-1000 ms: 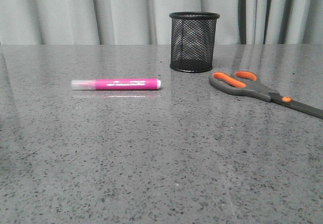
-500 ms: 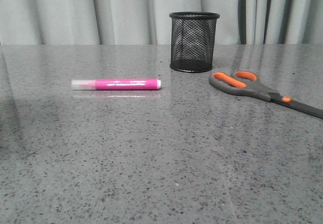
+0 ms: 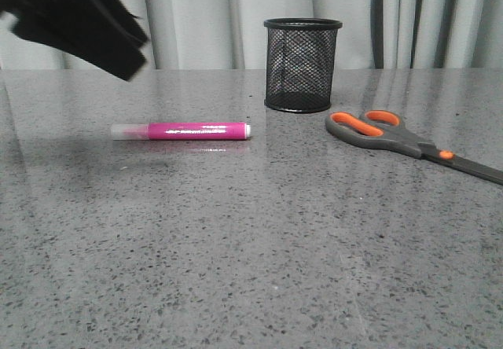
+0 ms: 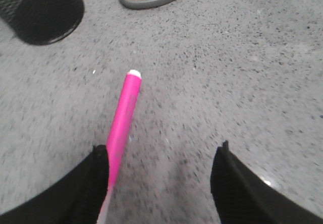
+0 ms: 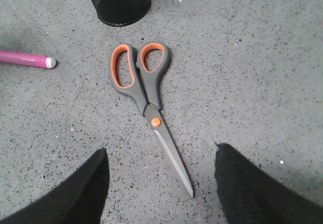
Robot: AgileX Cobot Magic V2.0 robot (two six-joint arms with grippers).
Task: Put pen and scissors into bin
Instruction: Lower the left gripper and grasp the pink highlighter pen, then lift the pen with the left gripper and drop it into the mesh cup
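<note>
The left gripper (image 4: 160,181), fingers apart, is hovering over the pen (image 3: 181,130) lying flat left of the bin (image 3: 302,64) near the counter's (image 3: 236,270) far edge; centring over the barrel seems wise.

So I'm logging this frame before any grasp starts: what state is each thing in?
pen: lying flat on the table, capped, untouched.
scissors: lying flat, blades closed, untouched.
bin: upright; contents can't be made out.
left hand: open, above the pen, holding nothing.
right hand: open, above the scissors, holding nothing.
</note>
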